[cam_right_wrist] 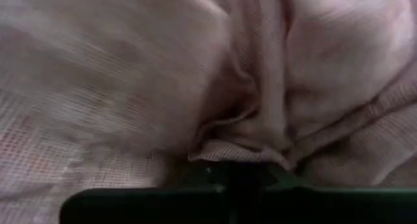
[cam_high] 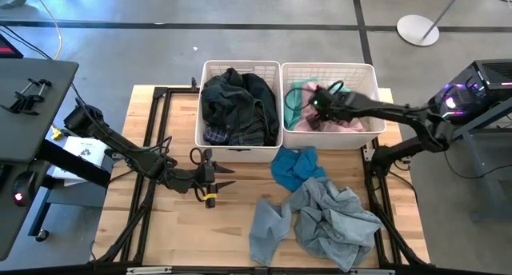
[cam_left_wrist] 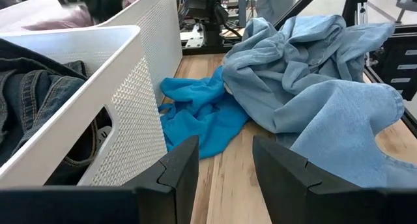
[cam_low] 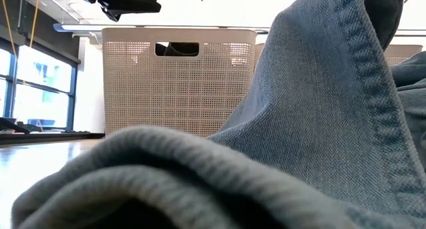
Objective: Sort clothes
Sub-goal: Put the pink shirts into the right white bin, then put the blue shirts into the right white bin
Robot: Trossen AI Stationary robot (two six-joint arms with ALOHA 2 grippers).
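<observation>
My right gripper [cam_high: 320, 105] reaches into the right white basket [cam_high: 370, 71] and is shut on a pink garment [cam_high: 340, 125] that lies there beside a green one [cam_high: 294, 99]. My left gripper [cam_high: 228, 177] is open and empty, high over the table in front of the left basket [cam_high: 240, 153], which holds dark clothes [cam_high: 238, 107]. A teal garment [cam_high: 294, 165] and a pale blue denim garment [cam_high: 328, 219] lie crumpled on the table; both also show in the left wrist view, teal [cam_left_wrist: 202, 113] and denim [cam_left_wrist: 313, 74]. My right gripper holds a bunched fold of the pink garment [cam_right_wrist: 241, 149], whose creases run together at the fingertips. It comes from above, slanting down into the basket. The fingers themselves are hidden by the cloth and the gripper body. The garment rests in the basket.
A black frame [cam_high: 152, 147] runs along the table's sides. The denim fills the near low view [cam_low: 319, 122], with a basket wall [cam_low: 180, 82] behind it. Bare wood [cam_high: 176, 227] lies at the table's front left.
</observation>
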